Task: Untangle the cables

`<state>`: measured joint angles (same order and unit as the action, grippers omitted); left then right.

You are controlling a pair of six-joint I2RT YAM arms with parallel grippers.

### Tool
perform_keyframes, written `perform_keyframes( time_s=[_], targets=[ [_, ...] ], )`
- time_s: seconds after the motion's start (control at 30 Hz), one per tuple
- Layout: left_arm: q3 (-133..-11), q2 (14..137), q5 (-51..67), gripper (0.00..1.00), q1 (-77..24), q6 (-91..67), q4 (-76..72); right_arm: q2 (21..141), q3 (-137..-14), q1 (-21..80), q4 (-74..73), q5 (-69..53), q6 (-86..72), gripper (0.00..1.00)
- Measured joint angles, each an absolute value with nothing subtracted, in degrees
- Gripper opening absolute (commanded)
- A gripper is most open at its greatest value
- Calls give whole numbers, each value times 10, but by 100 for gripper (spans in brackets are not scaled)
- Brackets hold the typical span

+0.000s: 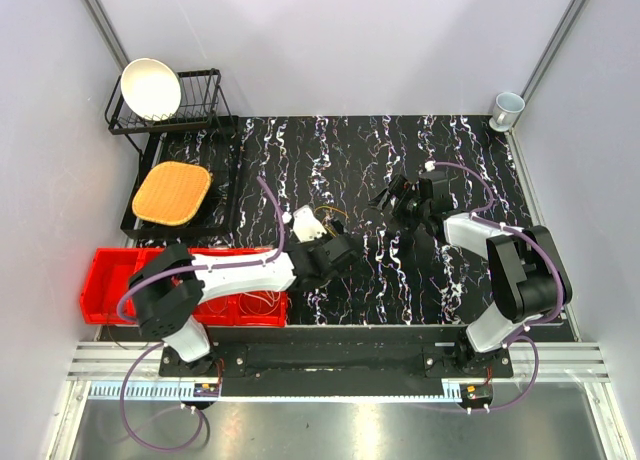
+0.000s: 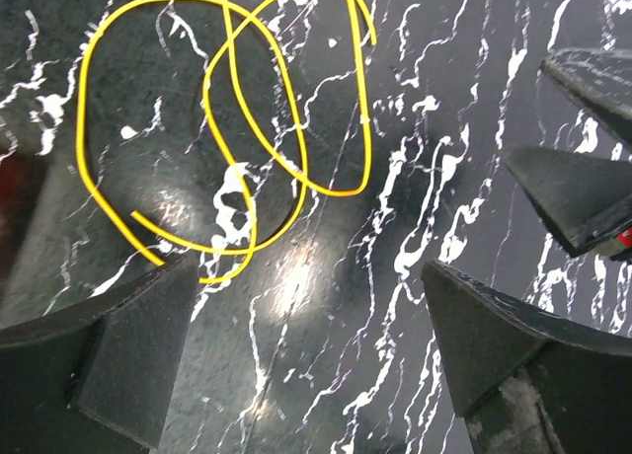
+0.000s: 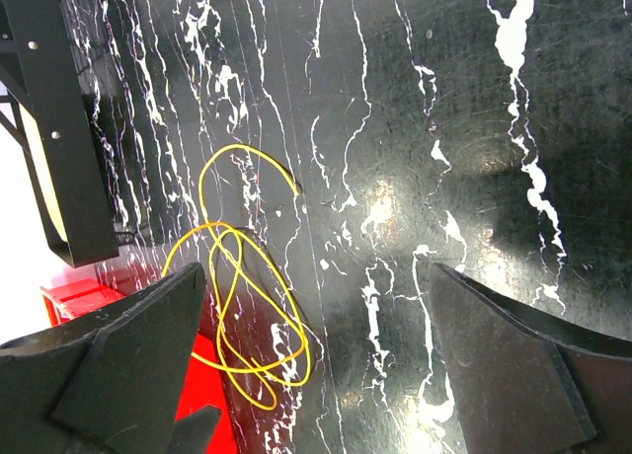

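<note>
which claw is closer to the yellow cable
The left claw: the yellow cable loops right beside it, while the right claw sits farther off.

Free room and obstacles. Open passage: the far strip of the mat [image 1: 330,145] between rack [image 1: 170,110] and cup [image 1: 507,108], and the near strip in front of the 2 arm bases. Left side blocked: the rack with its bowl [image 1: 150,87], the orange pad [image 1: 172,192] and the red bin [image 1: 105,280] line the mat's left edge. Walls close 3 sides. At centre the left gripper [image 1: 345,248] and right gripper [image 1: 385,205] face each other, near but apart, both with jaws spread. The yellow cable [image 2: 336,192] lies flat on the mat beyond the left fingers [image 2: 128,345], 1 loop just beside a fingertip. Bare mat shows between the right fingers [image 3: 513,355].
</note>
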<state>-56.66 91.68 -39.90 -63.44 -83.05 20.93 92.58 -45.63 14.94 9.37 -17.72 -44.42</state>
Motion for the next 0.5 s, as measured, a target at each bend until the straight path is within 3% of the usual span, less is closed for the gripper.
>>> perform_keyframes(
  time_s=[0.5],
  targets=[
    [-590, 988, -408, 99, -604, -811, 194, 927, -456, 149, 97, -177, -446, 100]
  ],
)
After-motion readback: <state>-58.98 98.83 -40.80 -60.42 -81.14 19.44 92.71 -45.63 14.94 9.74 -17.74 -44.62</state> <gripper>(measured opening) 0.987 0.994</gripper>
